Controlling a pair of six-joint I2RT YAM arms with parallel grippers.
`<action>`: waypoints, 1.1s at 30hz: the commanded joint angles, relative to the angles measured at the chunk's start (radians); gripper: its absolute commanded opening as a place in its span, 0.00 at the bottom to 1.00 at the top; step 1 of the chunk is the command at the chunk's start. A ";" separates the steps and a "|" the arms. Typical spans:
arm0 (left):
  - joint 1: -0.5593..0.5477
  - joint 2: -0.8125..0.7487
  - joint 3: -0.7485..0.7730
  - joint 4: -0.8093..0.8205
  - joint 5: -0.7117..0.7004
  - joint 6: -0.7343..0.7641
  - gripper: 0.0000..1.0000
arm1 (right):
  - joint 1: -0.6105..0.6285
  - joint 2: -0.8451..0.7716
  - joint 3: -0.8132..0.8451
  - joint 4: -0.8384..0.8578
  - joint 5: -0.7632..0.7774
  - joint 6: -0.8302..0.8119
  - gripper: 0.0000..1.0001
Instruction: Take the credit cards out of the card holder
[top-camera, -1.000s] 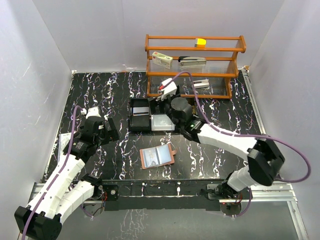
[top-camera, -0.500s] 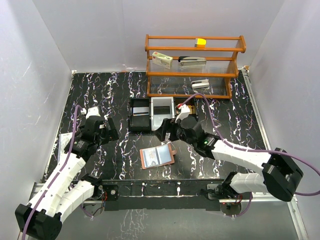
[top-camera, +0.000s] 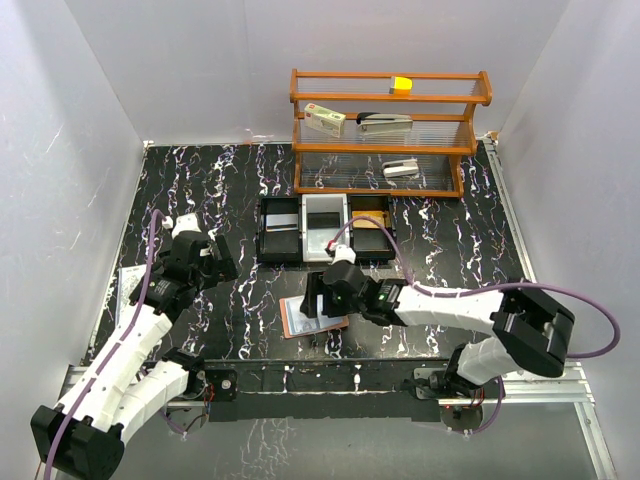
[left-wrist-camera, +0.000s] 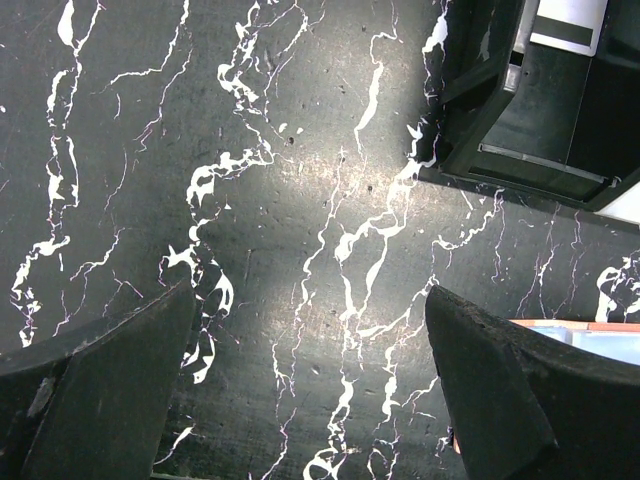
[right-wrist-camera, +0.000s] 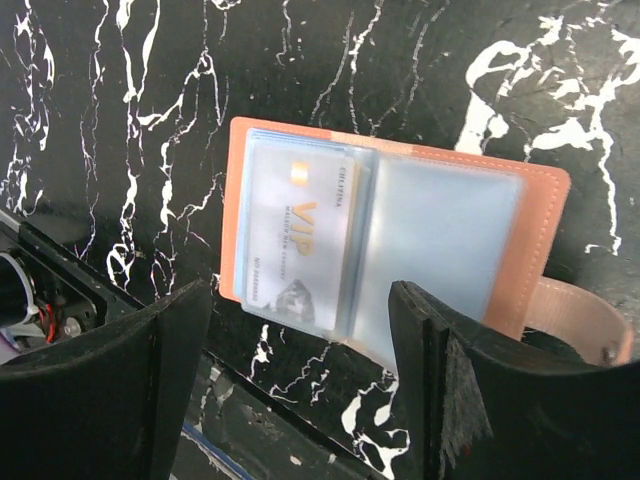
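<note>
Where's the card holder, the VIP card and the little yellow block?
card holder (right-wrist-camera: 440, 230), right wrist view, its empty right-hand pocket.
VIP card (right-wrist-camera: 300, 240), right wrist view, the card's middle.
yellow block (top-camera: 401, 85), top external view, its top face.

I see a cell closed by white wall panels on 3 sides: left wall (top-camera: 60, 150), back wall (top-camera: 200, 60), right wall (top-camera: 580, 120). The tabletop (top-camera: 200, 190) is black, marble-look w/ white veins. An orange wooden shelf rack (top-camera: 390, 98), multi-tier w/ clear shelves, stands at the rear, right of ctr, near the back wall. An aluminium rail (top-camera: 572, 378) runs along the near edge. Lighting is even, w/ a soft glare patch (left-wrist-camera: 330, 190) on the tabletop in left wrist view.
</note>
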 joint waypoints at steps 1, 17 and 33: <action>0.006 -0.026 0.002 0.006 -0.016 0.000 0.99 | 0.038 0.033 0.125 -0.066 0.127 -0.023 0.70; 0.006 -0.066 0.004 -0.006 -0.054 -0.014 0.99 | 0.111 0.280 0.369 -0.289 0.228 -0.079 0.67; 0.005 -0.038 0.007 -0.006 -0.044 -0.012 0.99 | 0.141 0.380 0.426 -0.285 0.266 -0.106 0.62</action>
